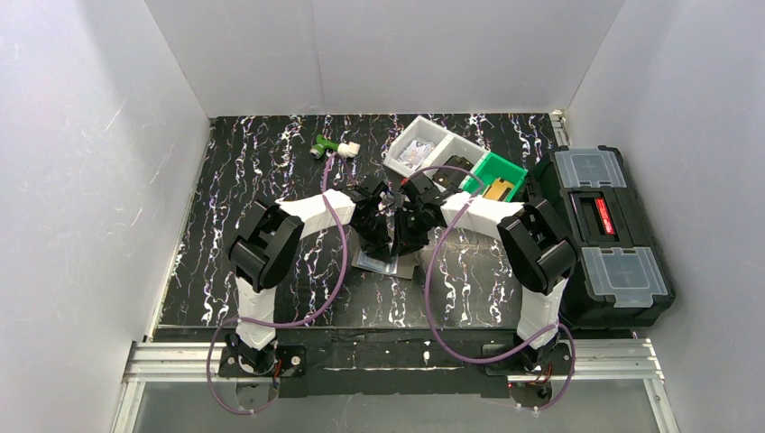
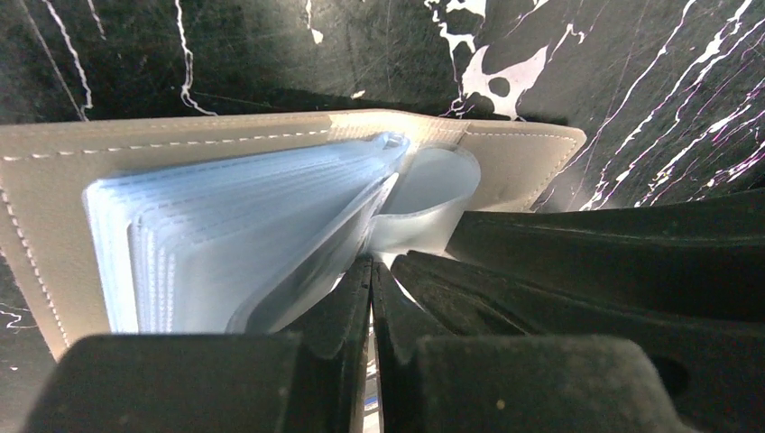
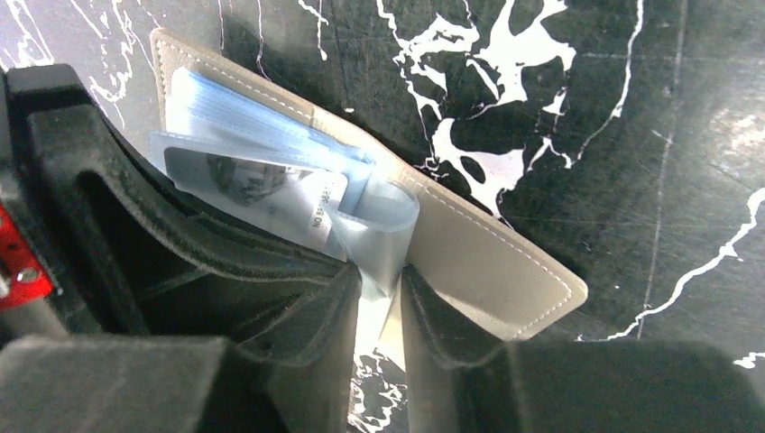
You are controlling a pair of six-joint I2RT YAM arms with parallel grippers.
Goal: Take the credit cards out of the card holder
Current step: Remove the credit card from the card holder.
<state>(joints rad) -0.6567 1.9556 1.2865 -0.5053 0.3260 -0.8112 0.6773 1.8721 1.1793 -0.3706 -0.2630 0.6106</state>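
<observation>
The card holder [image 1: 377,263] lies open at the table's middle, under both grippers. In the left wrist view its grey stitched cover [image 2: 54,180] holds a fanned stack of clear blue sleeves [image 2: 225,234]. My left gripper [image 2: 372,271] is shut at the base of the sleeves, with a thin light edge pinched between its fingers. In the right wrist view a pale printed card [image 3: 262,194] sits in a raised sleeve, its lower edge hidden behind the left fingers. My right gripper [image 3: 379,280] is slightly open around a looped clear sleeve [image 3: 383,221] beside the cover [image 3: 487,262]. The two grippers [image 1: 383,227] [image 1: 408,225] almost touch.
A white bin [image 1: 419,149] and a green bin [image 1: 496,176] stand at the back right. A black toolbox [image 1: 600,230] fills the right edge. A small green and white part [image 1: 329,144] lies at the back. White walls surround the table.
</observation>
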